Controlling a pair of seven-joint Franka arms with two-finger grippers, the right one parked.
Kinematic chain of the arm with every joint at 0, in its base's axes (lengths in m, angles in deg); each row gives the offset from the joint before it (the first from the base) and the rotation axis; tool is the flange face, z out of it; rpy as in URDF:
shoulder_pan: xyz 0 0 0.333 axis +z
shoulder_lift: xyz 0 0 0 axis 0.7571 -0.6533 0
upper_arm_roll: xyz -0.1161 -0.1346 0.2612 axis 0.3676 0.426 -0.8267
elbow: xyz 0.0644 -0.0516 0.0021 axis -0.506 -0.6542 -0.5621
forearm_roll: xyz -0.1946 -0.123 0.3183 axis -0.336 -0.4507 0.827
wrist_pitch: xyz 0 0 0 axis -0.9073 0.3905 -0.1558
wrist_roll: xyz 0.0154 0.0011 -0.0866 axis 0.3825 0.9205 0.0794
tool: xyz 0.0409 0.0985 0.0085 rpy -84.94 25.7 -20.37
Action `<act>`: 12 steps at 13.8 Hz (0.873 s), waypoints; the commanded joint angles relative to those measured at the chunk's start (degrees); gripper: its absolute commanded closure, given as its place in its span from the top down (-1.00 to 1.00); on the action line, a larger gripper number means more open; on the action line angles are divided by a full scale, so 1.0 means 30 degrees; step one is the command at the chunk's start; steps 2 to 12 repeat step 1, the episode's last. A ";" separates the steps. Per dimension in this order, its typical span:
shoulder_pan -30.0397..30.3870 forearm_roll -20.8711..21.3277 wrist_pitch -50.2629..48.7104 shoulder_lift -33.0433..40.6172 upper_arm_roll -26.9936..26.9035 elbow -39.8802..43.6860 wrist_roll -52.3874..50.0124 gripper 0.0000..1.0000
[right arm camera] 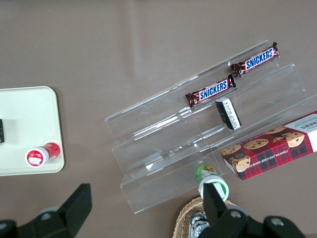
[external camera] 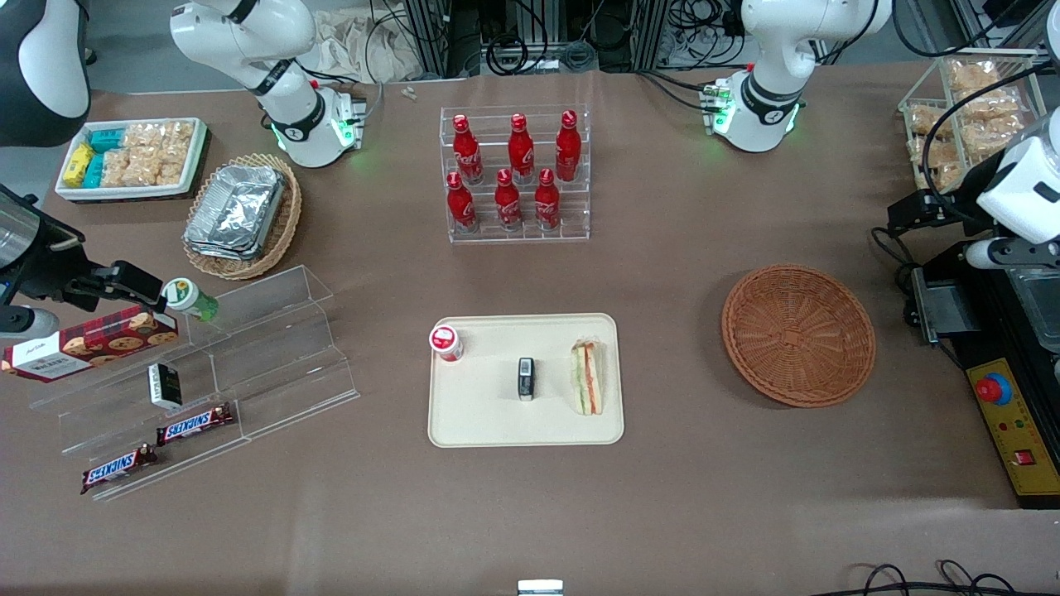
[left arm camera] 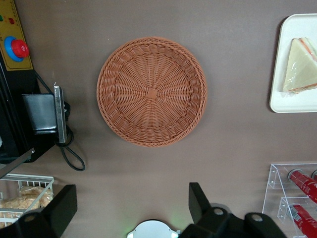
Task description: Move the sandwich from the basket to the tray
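The sandwich (external camera: 587,378) lies on the cream tray (external camera: 497,422), at the tray's end nearest the basket. It also shows in the left wrist view (left arm camera: 299,67) on the tray's corner (left arm camera: 297,101). The reddish-brown woven basket (external camera: 797,334) sits empty on the table toward the working arm's end, and the left wrist view (left arm camera: 151,91) shows its bare weave. My left gripper (left arm camera: 131,206) hangs high above the table, between the basket and its arm's base. It is open wide and empty. In the front view it (external camera: 911,215) is raised near the table's end.
A small red-capped bottle (external camera: 445,342) and a small black object (external camera: 526,378) also lie on the tray. A rack of red bottles (external camera: 517,174) stands farther back. A control box with a red stop button (external camera: 994,389) and a wire basket of snacks (external camera: 969,108) flank the working arm's end.
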 commanded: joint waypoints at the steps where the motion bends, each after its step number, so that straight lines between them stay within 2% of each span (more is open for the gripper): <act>1: -0.0098 0.0554 -0.0096 0.0314 0.0163 -0.0310 -0.0539 1.00; 12: -0.0098 0.0554 -0.0096 0.0314 0.0163 -0.0310 -0.0539 1.00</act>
